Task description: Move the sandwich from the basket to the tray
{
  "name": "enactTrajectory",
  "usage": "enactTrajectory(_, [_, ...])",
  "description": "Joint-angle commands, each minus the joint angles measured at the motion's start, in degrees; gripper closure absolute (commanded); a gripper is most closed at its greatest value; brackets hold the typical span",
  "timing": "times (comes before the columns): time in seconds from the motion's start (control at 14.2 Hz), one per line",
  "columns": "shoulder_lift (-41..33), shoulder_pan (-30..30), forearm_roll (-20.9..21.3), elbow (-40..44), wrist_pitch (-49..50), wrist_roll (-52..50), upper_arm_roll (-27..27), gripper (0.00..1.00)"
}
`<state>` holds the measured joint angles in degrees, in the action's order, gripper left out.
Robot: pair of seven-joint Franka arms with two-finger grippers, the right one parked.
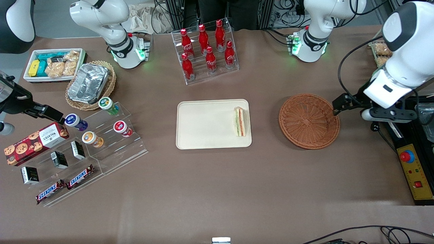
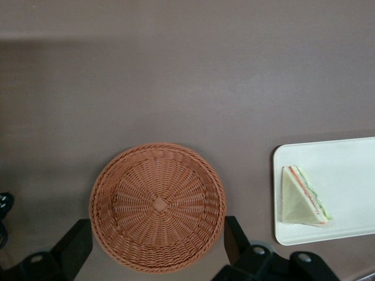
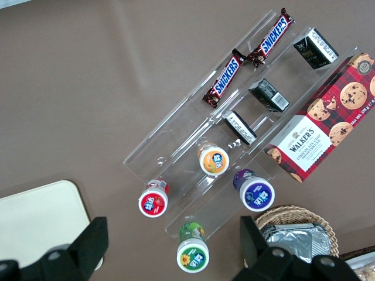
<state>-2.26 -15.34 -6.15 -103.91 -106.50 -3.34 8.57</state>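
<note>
- Lying on its side, the sandwich (image 1: 240, 121) sits on the tray (image 1: 203, 125), close against the tray's short edge that faces the basket (image 1: 309, 121), its striped cut edge showing in the front view.
- The basket holds nothing and stands on the desk toward the working arm's end, apart from the tray.
- By my reading the placing is done, and what remains is pulling away; doing that well means staying high and clear of the basket rim and leaving the sandwich undisturbed, since it lies so near the tray's edge.
- The gripper (image 2: 158, 249) hangs above the desk near the basket's edge toward the working arm's end, well apart from the sandwich, with the basket showing between its fingers (image 2: 73, 249) in the wrist view.
- Those fingers look spread wide with nothing between them, though only their tips show.
</note>
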Motion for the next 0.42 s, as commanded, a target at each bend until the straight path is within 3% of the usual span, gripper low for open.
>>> enactTrajectory(0.0, [-0.99, 8.46, -0.27, 1.87, 1.21, 1.05, -8.12, 0.00])
enactTrajectory(0.35, [-0.55, 14.02, -0.27, 3.72, 2.26, 1.05, -13.92, 0.00])
